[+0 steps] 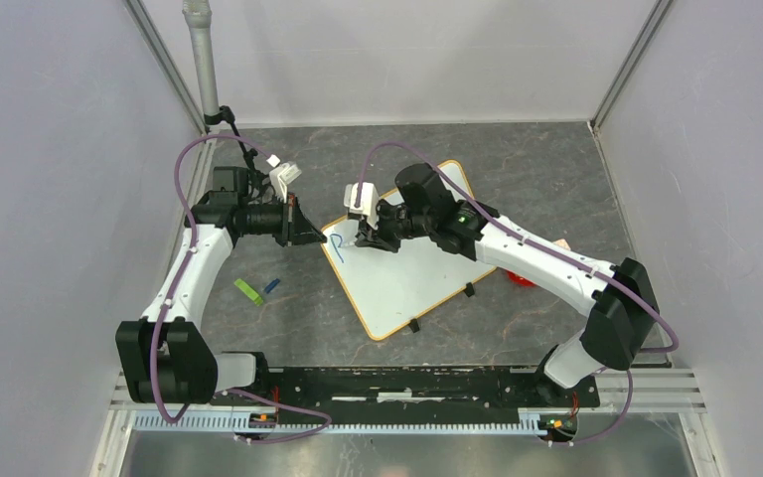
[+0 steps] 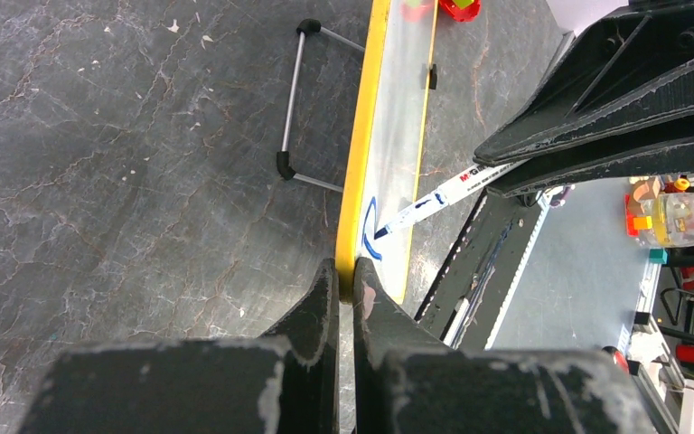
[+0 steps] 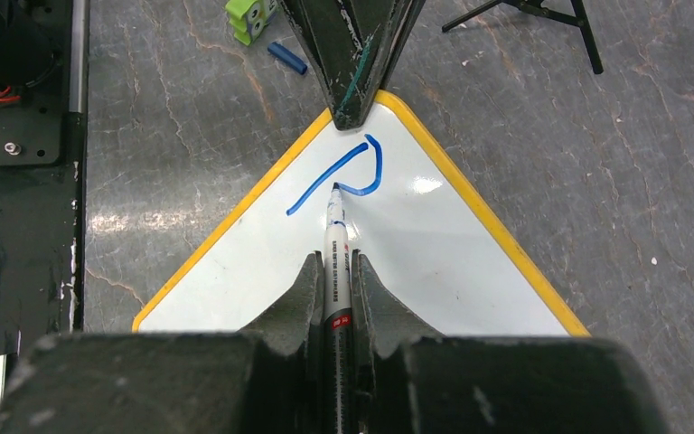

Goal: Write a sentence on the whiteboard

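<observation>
Barely begun: right hand (image 3: pixel 335 264) clamped on the marker (image 3: pixel 335 231), I must finish the whiteboard's (image 3: pixel 416 262) blue letter (image 3: pixel 325 178) just ahead.

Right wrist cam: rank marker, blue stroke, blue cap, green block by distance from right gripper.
1. marker: held in the right gripper
2. blue stroke: ahead, on the whiteboard
3. blue cap: past the corner, upper left
4. green block: top edge

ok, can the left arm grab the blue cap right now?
Probably not as is: the left gripper is shut on the whiteboard corner. Freed, likely yes; the cap lies uncovered nearby beside a green object.
</observation>
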Controlling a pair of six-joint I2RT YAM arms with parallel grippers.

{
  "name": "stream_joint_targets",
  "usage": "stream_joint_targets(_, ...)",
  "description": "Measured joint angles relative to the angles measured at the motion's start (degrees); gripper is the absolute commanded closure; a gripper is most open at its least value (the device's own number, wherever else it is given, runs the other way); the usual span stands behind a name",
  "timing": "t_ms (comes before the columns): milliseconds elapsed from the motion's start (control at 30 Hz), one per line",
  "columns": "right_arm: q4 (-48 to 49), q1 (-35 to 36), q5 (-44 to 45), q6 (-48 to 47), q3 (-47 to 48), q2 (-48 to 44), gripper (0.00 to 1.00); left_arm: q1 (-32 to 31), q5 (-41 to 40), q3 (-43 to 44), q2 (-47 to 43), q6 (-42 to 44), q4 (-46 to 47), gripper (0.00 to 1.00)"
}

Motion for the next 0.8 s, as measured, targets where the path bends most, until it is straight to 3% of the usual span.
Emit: stream_joint_targets(800,-0.31,0.42,-0.35,-0.24,0.00,0.81,1.00,0.02,-0.15,0.00,0.00,0.00,0.00,0.98)
